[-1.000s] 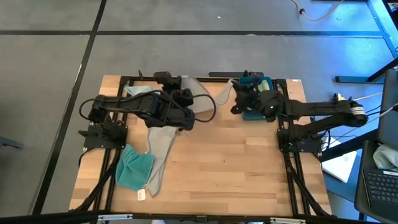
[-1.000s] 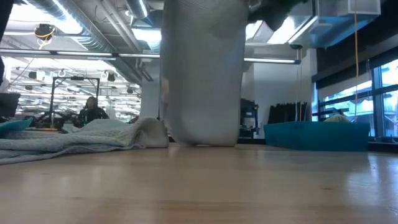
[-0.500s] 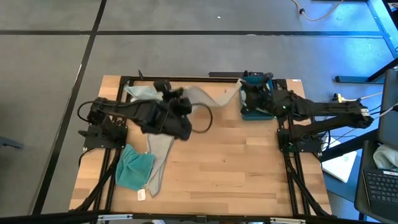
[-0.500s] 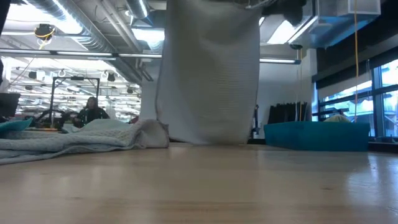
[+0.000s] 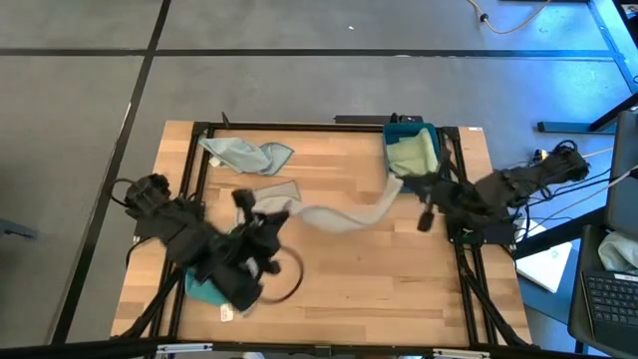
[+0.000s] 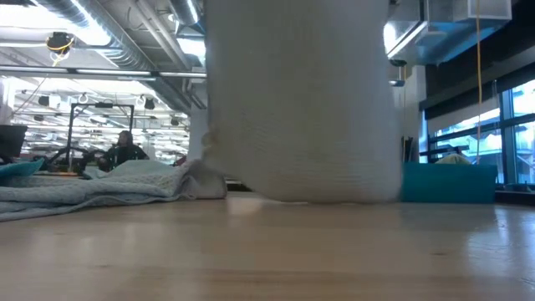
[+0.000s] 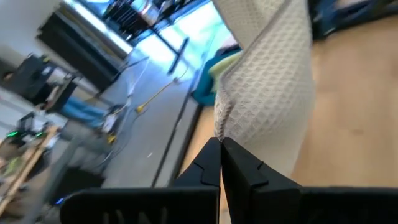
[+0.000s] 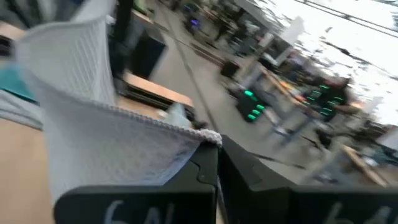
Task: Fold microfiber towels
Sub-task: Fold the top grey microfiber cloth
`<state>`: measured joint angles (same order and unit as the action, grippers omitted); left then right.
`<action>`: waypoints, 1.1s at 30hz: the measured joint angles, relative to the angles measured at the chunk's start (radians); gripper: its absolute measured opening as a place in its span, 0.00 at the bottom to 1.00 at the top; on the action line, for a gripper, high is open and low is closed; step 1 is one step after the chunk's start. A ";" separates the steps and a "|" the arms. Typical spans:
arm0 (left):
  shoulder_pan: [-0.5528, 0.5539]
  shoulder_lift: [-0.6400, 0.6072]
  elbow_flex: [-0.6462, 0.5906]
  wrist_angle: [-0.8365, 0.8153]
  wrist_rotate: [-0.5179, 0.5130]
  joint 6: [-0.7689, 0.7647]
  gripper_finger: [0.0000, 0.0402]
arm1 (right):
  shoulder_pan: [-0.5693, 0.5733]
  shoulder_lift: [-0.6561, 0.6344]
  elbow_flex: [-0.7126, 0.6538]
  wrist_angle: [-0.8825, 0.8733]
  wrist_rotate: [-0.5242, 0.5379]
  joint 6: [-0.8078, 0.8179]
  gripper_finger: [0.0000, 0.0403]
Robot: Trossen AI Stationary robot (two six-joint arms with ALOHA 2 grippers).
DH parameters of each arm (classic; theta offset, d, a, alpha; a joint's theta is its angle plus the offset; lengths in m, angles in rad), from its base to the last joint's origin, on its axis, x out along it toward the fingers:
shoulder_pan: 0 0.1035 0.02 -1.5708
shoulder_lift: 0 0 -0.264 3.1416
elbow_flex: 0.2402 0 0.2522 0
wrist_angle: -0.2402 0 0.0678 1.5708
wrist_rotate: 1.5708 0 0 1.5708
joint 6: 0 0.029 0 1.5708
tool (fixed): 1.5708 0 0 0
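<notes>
Grey towel (image 5: pixel 344 217) stretched between both grippers, above mid-table.

We find the left gripper (image 7: pixel 221 155) and right gripper (image 8: pixel 216 152) each pinching a corner of the waffle-weave cloth; farther back, a crumpled towel (image 5: pixel 244 155) lies near the table's rear edge.
</notes>
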<state>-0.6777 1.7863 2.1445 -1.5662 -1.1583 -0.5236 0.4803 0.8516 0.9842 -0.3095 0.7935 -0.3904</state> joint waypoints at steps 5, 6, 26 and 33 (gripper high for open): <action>-0.121 -0.005 0.000 0.125 -0.027 0.011 0.00 | 0.156 0.084 0.136 -0.058 -0.002 0.081 0.02; -0.143 -0.008 0.000 0.156 -0.048 0.036 0.00 | 0.181 0.102 0.170 -0.069 -0.002 0.099 0.02; 0.090 -0.064 -0.385 -0.008 0.043 -0.311 0.00 | -0.196 0.198 0.075 -0.498 -0.020 0.584 0.02; 0.232 -0.079 -0.579 -0.005 0.040 -0.325 0.00 | -0.385 0.212 -0.147 -0.125 0.042 0.226 0.02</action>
<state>-0.4460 1.7077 1.5655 -1.5709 -1.1181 -0.8482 0.0956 1.0639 0.8370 -0.4348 0.8356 -0.1644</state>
